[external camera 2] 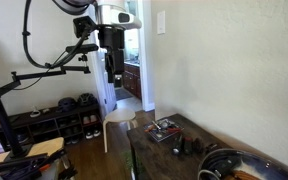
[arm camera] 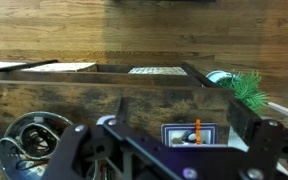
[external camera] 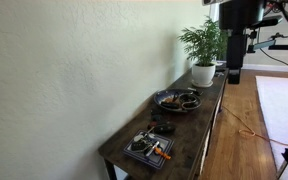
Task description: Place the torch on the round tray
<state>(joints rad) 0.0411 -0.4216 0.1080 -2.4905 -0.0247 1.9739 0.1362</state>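
The torch (external camera: 162,126) is a small dark stubby thing lying on the long wooden table between the two trays; it also shows in an exterior view (external camera 2: 187,146). The round tray (external camera: 177,100) is dark with a raised rim and holds a few items; it shows at the lower edge in an exterior view (external camera 2: 234,165) and at the lower left in the wrist view (arm camera: 32,142). My gripper (external camera: 234,72) hangs high above the floor beside the rectangular-tray end of the table, far from the torch, open and empty (external camera 2: 114,82) (arm camera: 176,118). I cannot make out the torch in the wrist view.
A dark rectangular tray (external camera: 147,149) with an orange-and-black item sits at the near end of the table (external camera 2: 164,128) (arm camera: 194,134). A potted plant (external camera: 204,60) stands at the far end (arm camera: 246,88). The wall runs along the table's back edge.
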